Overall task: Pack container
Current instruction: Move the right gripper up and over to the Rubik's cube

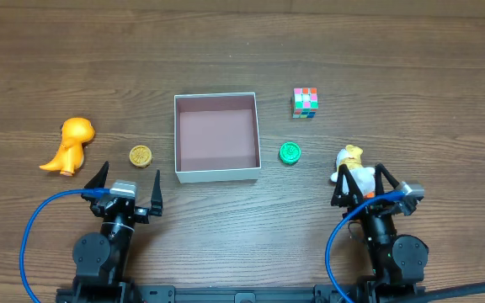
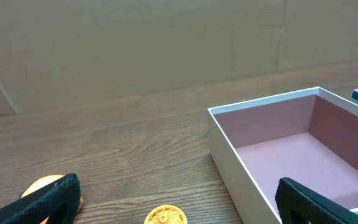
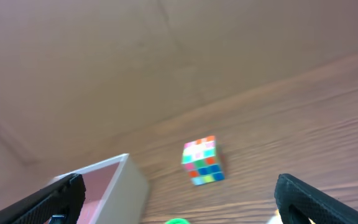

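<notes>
The container (image 1: 215, 139) is set near the middle of the counter (image 1: 428, 67), square, white-walled and empty, its pinkish floor bare. A green disc (image 1: 290, 152) is placed just beside its right wall and a yellow coin (image 1: 141, 156) near its left wall. A colour cube (image 1: 306, 102) is found farther back on the right, and an orange dinosaur (image 1: 71, 145) toward the left edge. A white-and-yellow figure (image 1: 350, 162) is seen from above between the spread fingers of the right pincer (image 1: 360, 172), but it is not clamped. The left pincer (image 1: 130, 175) is likewise held wide apart, and nothing is gripped. Packing is judged not yet begun. A descent over the nearest toy and a closing grip would be called for next. No brand or writing can be read, but a wheel-like relief on the coin can be made out.
</notes>
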Available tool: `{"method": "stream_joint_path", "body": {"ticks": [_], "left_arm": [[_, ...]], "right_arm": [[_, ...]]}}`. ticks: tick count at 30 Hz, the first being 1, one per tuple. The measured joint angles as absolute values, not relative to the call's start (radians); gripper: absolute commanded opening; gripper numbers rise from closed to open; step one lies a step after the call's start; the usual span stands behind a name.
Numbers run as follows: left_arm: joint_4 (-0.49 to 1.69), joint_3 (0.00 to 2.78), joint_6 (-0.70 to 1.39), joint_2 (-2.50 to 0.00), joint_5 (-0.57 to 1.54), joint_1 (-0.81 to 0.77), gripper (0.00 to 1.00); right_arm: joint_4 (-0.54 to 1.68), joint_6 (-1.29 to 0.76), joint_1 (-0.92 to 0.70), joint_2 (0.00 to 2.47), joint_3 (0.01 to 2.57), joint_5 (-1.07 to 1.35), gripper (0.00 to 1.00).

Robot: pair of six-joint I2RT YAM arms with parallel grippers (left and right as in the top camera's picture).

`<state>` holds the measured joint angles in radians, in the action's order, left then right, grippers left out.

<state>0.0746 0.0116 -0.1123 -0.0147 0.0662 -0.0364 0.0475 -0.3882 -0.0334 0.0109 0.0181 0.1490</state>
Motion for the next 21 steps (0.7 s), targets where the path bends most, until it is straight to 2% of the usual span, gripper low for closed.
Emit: {"method": "stream_joint_path", "body": {"ticks": [7,14,17,21], "left_arm": [[0.075,0.012,-0.112,-0.015,0.066,-0.036,1.00],[0.075,0.012,-0.112,-0.015,0.066,-0.036,1.00],[0.075,0.012,-0.112,-0.015,0.066,-0.036,1.00],[0.074,0.011,-0.112,-0.015,0.066,-0.036,1.00]], "right_arm": [[-0.029,-0.389,-0.033,0.012,0.030,0.245,1.00],[-0.015,-0.245,-0.033,0.155,0.242,0.258,1.00],[0.081,-0.216,-0.033,0.310,0.380,0.254,1.00],[0.398,-0.197,-0.033,0.600,0.657,0.250,1.00]]}}
